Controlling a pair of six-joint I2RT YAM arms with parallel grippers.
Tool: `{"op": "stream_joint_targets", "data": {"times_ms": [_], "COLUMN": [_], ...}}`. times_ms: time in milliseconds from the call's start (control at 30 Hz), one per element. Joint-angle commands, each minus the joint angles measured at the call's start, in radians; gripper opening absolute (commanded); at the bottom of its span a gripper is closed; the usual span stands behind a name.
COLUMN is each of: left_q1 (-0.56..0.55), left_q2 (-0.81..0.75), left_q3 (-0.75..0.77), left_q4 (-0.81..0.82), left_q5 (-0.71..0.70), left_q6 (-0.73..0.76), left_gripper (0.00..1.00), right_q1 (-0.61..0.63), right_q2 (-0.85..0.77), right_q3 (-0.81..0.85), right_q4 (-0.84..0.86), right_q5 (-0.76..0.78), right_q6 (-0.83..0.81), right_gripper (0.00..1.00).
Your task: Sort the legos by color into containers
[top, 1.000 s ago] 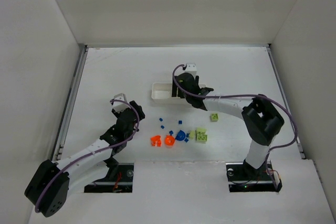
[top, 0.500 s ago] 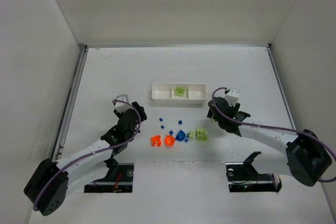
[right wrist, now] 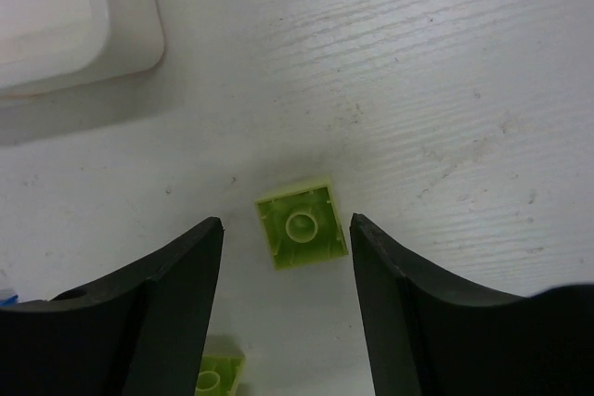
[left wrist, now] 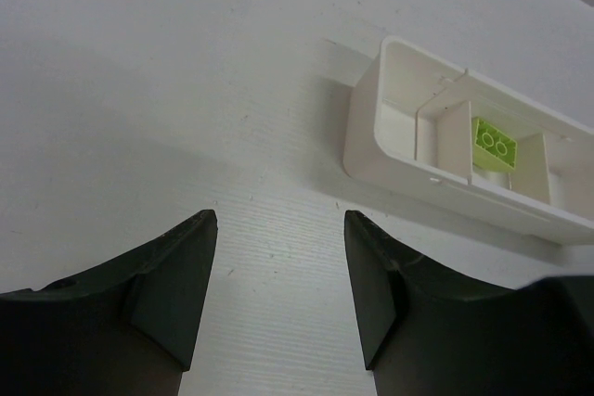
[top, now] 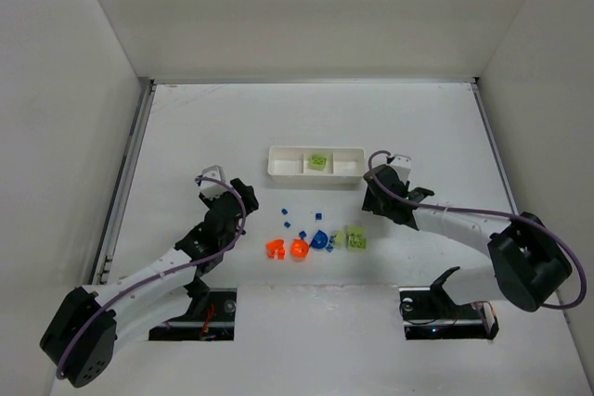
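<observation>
- Right wrist view: the right gripper [right wrist: 284, 225] has its claw wide, fingers either side of a lime green square lego [right wrist: 301, 225] lying stud-down on the table [right wrist: 445, 90]. One finger is almost at its edge and the other stands clear of it, so nothing is gripped.
- That piece sits just off the rounded corner of the white tray [right wrist: 139, 39], on the tray's near side.
- Left wrist view: the left gripper [left wrist: 278, 220] is also spread wide, with only table between its fingers and the tray ahead of it and apart.
- A second green lego [left wrist: 494, 144] lies in the tray's middle compartment.
- Top view: loose on the near side of the tray lie two orange pieces [top: 287, 249], a blue piece [top: 319, 240] and a green pair [top: 351, 239].
- Small blue specks [top: 289, 223] lie between those and the tray.
</observation>
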Motion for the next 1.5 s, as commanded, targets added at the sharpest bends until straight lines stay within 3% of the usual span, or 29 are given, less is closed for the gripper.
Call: {"op": "stream_joint_targets", "data": {"times_ms": [0, 100, 200, 367, 667, 1000, 1167, 1233, 1300, 1467], "left_q1": [0.004, 0.01, 0.01, 0.006, -0.048, -0.272, -0.443, -0.506, -0.558, -0.655], "left_q2": [-0.034, -0.046, -0.051, -0.04, 0.006, 0.069, 0.178, 0.234, 0.297, 0.449], "left_q3": [-0.012, -0.015, -0.015, -0.014, 0.007, 0.06, 0.118, 0.149, 0.187, 0.3], "left_q4": [0.02, 0.016, 0.014, 0.014, 0.032, 0.088, 0.106, 0.115, 0.126, 0.137], "left_q5": [-0.002, -0.002, -0.002, -0.002, -0.016, -0.019, -0.06, -0.075, -0.08, -0.076], "left_q6": [0.01, 0.01, 0.01, 0.01, 0.033, 0.099, 0.116, 0.118, 0.122, 0.156], "left_gripper": [0.54, 0.54, 0.54, 0.54, 0.5, 0.44, 0.44, 0.44, 0.44, 0.45], "right_q1": [-0.023, -0.02, -0.018, -0.012, 0.112, 0.135, 0.121, 0.121, 0.117, 0.083], "right_q2": [0.021, 0.048, 0.062, 0.062, -0.036, 0.275, 0.375, 0.377, 0.357, 0.246], "right_q3": [0.05, 0.059, 0.071, 0.074, 0.209, 0.487, 0.553, 0.553, 0.545, 0.435], "right_q4": [0.01, 0.012, 0.003, 0.01, 0.009, 0.203, 0.223, 0.248, 0.262, 0.303], "right_q5": [-0.091, -0.108, -0.097, -0.044, -0.008, -0.102, -0.107, -0.108, -0.105, -0.088], "right_q6": [-0.032, -0.04, -0.043, -0.043, -0.076, -0.181, -0.185, -0.187, -0.193, -0.193], "right_gripper": [0.6, 0.51, 0.49, 0.33, 0.32, 0.33, 0.37, 0.45, 0.59, 0.69]}}
